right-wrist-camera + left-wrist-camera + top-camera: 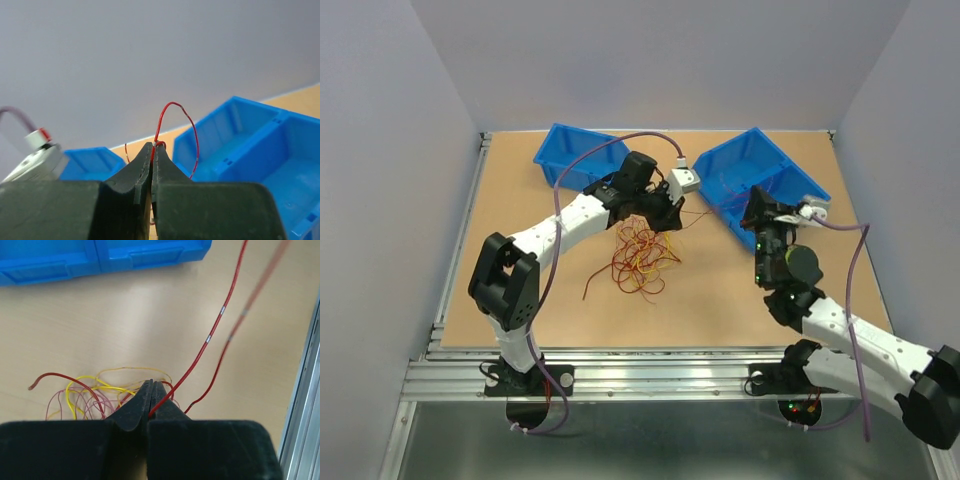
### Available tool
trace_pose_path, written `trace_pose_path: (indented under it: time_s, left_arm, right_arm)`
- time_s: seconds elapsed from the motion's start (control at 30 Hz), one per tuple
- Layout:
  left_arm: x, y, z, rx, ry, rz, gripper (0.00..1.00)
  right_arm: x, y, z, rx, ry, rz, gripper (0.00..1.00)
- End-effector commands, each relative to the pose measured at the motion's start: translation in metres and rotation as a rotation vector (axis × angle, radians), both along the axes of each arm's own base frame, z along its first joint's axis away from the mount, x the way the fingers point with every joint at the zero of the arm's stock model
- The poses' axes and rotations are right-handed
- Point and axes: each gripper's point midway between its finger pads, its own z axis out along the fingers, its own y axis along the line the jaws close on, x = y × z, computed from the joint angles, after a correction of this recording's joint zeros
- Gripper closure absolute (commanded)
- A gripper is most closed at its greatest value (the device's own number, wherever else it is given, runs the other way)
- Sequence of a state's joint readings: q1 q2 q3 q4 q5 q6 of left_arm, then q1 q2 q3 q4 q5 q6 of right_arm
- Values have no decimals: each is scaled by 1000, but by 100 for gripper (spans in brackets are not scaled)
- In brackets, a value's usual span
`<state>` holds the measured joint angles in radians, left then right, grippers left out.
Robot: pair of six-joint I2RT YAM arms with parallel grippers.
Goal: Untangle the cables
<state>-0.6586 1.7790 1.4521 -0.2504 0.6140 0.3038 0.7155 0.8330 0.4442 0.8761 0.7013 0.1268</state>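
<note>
Well, from above I see thin curly yellow, orange and red cables heaped on the brown table under my left gripper. Left wrist: it pinches one red cable. Right wrist: my right gripper clamps a red cable loop, up in the air.

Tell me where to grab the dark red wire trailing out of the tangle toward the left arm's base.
Grip the straight tail near its free end, coming down from above and closing across it. It lies alone on the table, clear of the tangle, so nothing else should get pinched.
</note>
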Motion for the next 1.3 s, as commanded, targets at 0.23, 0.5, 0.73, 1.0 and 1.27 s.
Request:
trace_pose_path:
  time_s: [0.23, 0.5, 0.73, 1.0, 1.27]
  left_arm:
    - [-47, 3, 79, -151, -239, -145, 100]
    - [-17, 50, 131, -356, -220, -25, 100]
    - [34, 98, 131, -441, -111, 68, 100]
    - [50, 86, 97, -399, -23, 17, 100]
    - [40, 74, 95, -364, -73, 14, 100]
  right_arm:
    - [79, 45, -45, -247, 413, -71, 99]
    - [48, 182, -71, -474, 395, 710, 99]
    - [-31, 242, -70, -554, 281, 1307, 100]
    - [-103, 251, -38, -531, 36, 1574, 99]
    - [-103, 237, -13, -493, -53, 1454, 100]
